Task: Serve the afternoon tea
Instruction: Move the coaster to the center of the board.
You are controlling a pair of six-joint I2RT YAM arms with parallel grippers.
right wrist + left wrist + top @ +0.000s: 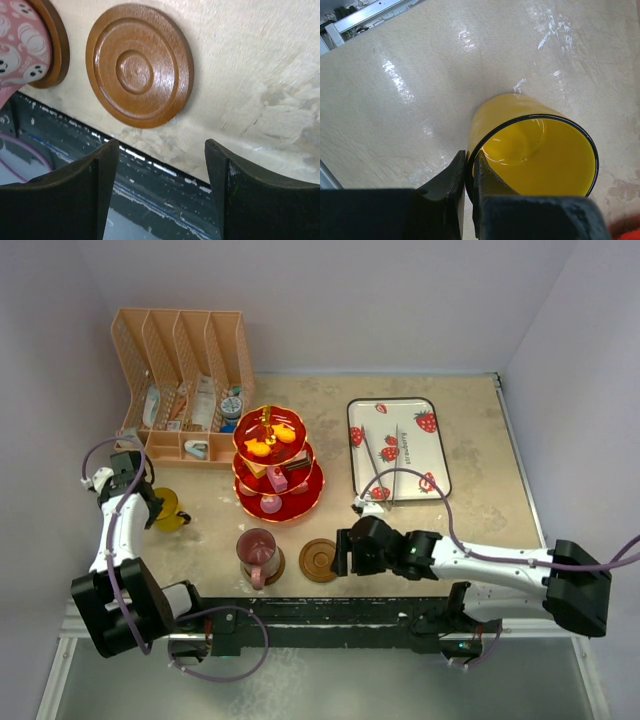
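Holding small toy cakes (277, 478) on its tiers, the red three-tier stand (310, 490) sits mid-bench, beside a peach organizer (180, 340) stuffed with small packets. The strawberry tray (410, 440) carries metal tongs (372, 462). The pink mug (257, 550) stands on a brown coaster, with a second coaster (139, 65) bare just beside it. The left claw (470, 165) is clamped on the rim of the empty yellow mug (540, 160), one finger inside and one outside, left of the stand. The right claw (161, 145) hangs with fingers apart, holding nothing, just beside the bare coaster.
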